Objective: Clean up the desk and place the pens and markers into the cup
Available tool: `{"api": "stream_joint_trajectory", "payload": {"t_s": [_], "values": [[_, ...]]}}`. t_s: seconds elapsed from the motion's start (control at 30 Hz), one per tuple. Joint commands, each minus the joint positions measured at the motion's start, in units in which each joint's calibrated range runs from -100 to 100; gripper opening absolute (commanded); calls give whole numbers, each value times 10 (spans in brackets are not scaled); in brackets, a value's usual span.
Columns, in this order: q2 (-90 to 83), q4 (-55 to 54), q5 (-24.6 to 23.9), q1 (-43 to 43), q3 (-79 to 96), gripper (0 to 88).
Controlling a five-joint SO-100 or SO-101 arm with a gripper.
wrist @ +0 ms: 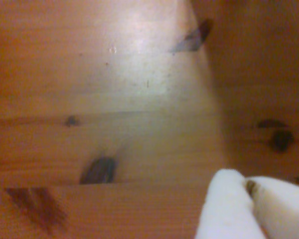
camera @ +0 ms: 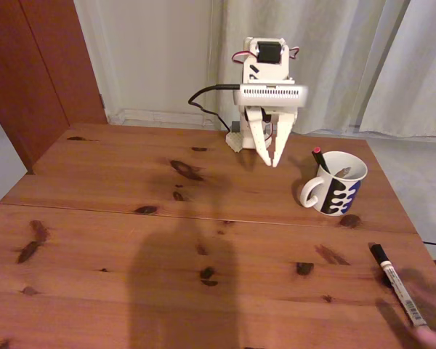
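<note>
I am holding my tool (camera: pixel 274 161) above the bench (camera: pixel 116 240) with its white fingers pressed together, pinching nothing. The white marker (camera: pixel 398 285) with its black cap is lying flat near the bench's right front edge, well apart from me, and a blurred fingertip (camera: pixel 430 337) is sitting at its lower end. Hanging this far back, I am not risking nudging the marker off the edge. The blue-patterned mug (camera: pixel 337 183) is standing upright, a red-tipped pen (camera: pixel 320 160) leaning inside.
</note>
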Motion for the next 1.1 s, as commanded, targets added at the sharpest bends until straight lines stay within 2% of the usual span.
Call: {"api": "stream_joint_trajectory", "payload": {"t_s": [0.0, 1.07], "values": [[-29, 0, 2, 0, 1, 8], [-24, 0, 2, -2, 25, 8]]}}
